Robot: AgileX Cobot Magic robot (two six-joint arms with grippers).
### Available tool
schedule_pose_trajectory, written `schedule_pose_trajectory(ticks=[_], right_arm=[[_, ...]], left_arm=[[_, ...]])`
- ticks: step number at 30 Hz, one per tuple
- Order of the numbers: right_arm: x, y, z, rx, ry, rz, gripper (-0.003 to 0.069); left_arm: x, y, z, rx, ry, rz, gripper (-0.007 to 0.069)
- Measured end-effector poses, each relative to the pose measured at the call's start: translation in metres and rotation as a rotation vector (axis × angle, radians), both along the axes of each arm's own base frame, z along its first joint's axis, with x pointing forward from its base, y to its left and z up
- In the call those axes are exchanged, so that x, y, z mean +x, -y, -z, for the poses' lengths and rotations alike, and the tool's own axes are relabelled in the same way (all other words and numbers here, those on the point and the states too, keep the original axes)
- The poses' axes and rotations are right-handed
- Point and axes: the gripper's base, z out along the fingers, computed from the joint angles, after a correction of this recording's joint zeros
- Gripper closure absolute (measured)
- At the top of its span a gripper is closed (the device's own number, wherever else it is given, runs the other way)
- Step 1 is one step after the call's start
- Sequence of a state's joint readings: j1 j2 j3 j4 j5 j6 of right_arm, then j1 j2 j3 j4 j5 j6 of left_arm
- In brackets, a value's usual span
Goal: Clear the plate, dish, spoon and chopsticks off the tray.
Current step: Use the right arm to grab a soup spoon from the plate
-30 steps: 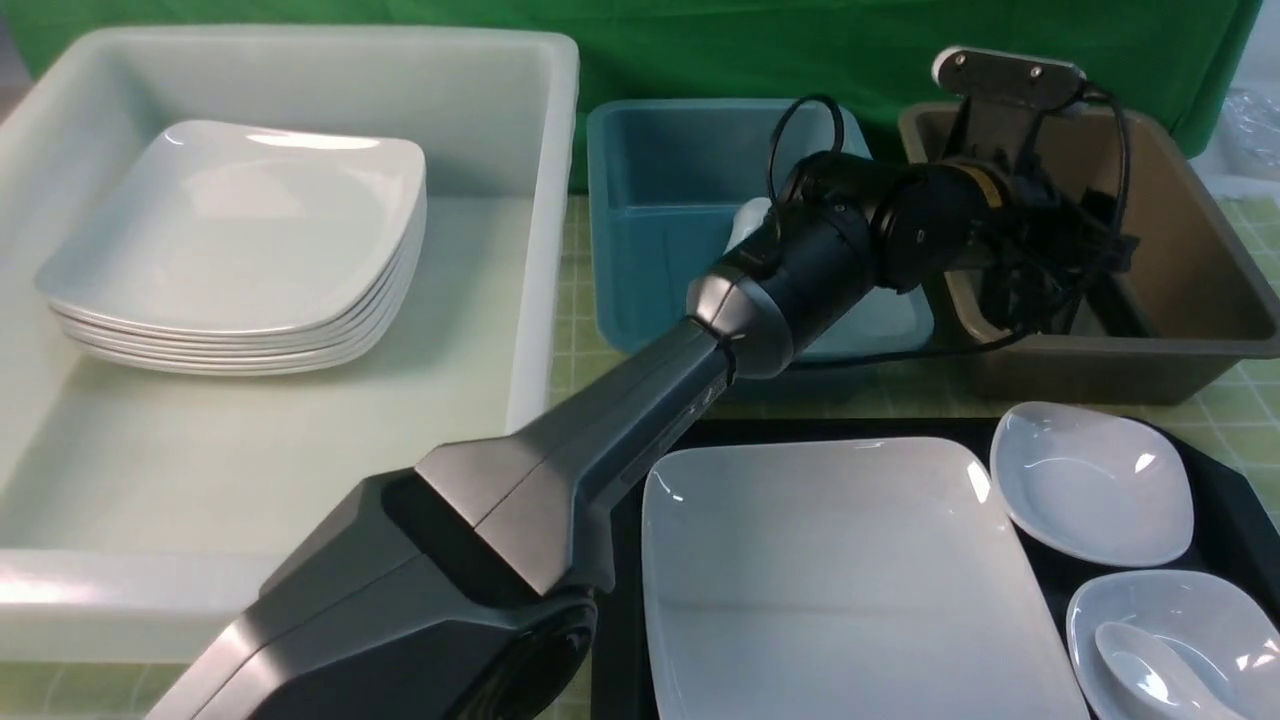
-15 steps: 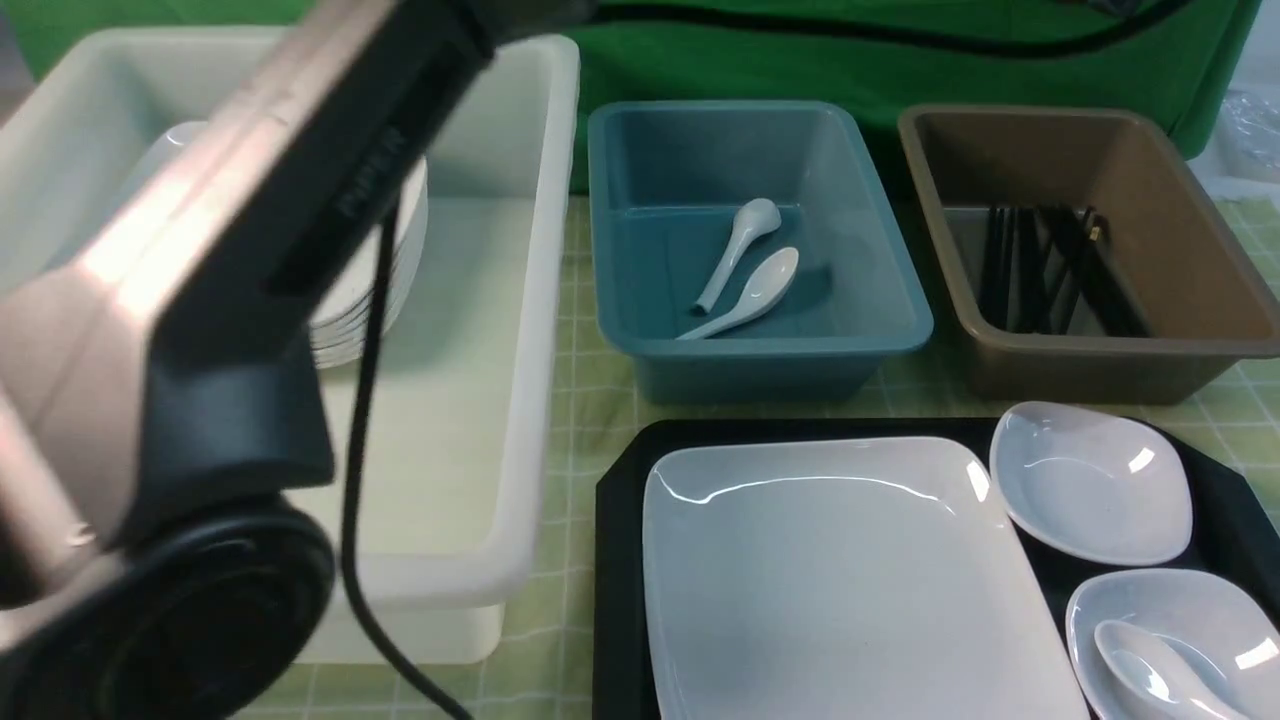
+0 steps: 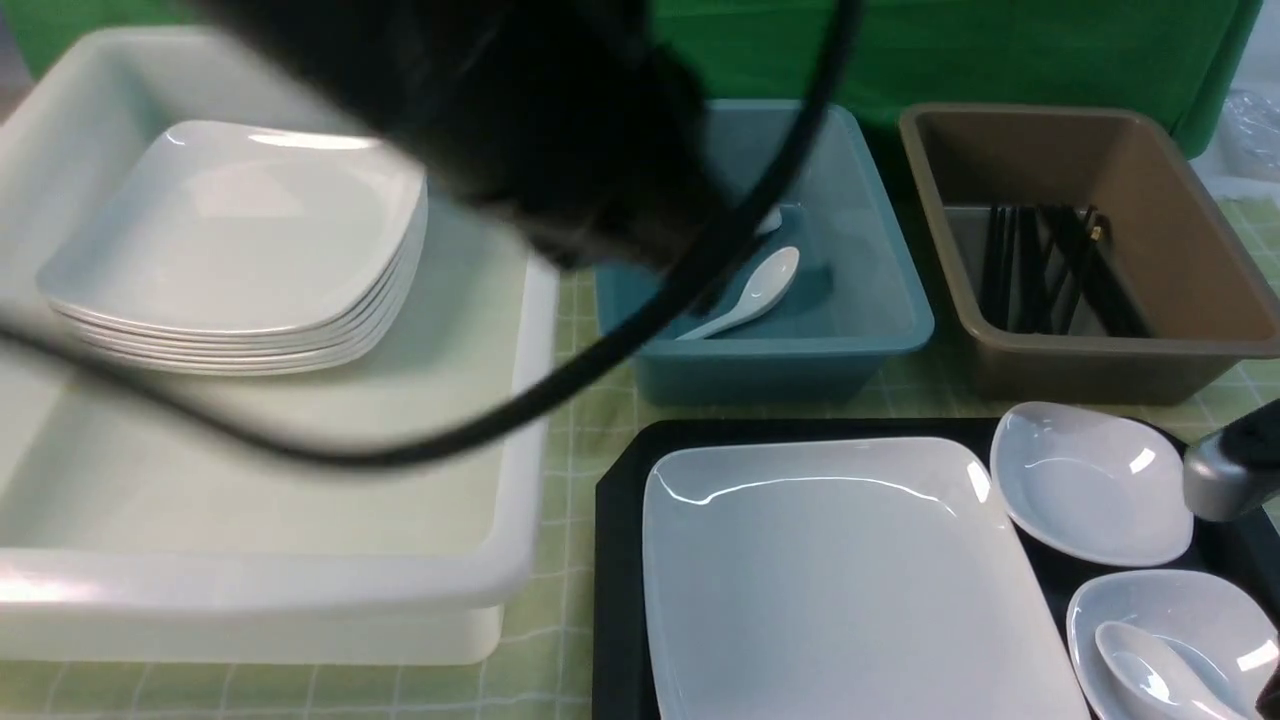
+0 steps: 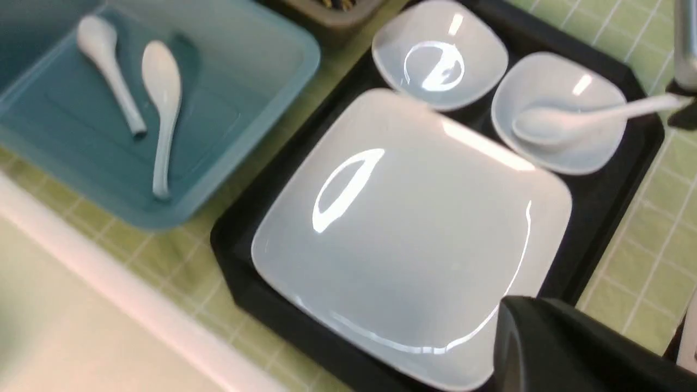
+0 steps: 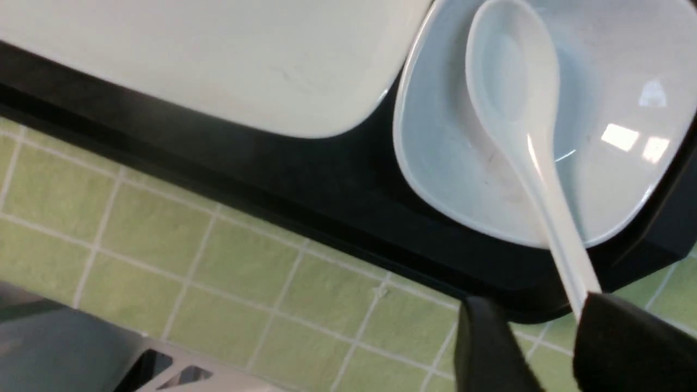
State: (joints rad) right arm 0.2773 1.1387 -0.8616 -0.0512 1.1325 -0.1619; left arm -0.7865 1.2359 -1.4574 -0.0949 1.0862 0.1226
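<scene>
The black tray (image 3: 615, 560) carries the large white plate (image 3: 840, 580) and two small white dishes: the far dish (image 3: 1095, 480) is empty and the near dish (image 3: 1190, 615) holds the white spoon (image 3: 1150, 670). In the right wrist view my right gripper (image 5: 539, 313) is open at the tray's corner, and the spoon's (image 5: 517, 103) handle tip runs in behind one finger (image 5: 621, 337). My left gripper (image 4: 517, 313) is shut on nothing and hangs above the plate's (image 4: 403, 228) corner. Black chopsticks (image 3: 1040, 265) lie in the brown bin (image 3: 1190, 230).
A big white tub (image 3: 520, 560) on the left holds a stack of white plates (image 3: 240, 240). The teal bin (image 3: 860, 290) holds two spoons (image 4: 163, 109). My left arm (image 3: 520, 120) and its cable (image 3: 620, 345) blur across the top. My right arm (image 3: 1225, 470) enters at the right edge.
My left arm pulled back from the brown bin and swung up and left, and its gripper shut. My right arm came into view at the right edge, its jaws widening.
</scene>
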Motion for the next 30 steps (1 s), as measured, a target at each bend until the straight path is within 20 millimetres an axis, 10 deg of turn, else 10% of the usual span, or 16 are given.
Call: schedule_pose_trajectory(ticks=[11,30], right_arm=[[0.047,0.001,0.054,-0.056,-0.147,-0.060,0.0162],[0.076,0.010,0.111,-0.135,-0.277,-0.043,0.0158]], left_arm=[[-0.092,-0.089,0.080,-0.211,0.111,-0.018,0.0622],[-0.099,-0.096,0.079,-0.200,0.181,0.026,0.0621]])
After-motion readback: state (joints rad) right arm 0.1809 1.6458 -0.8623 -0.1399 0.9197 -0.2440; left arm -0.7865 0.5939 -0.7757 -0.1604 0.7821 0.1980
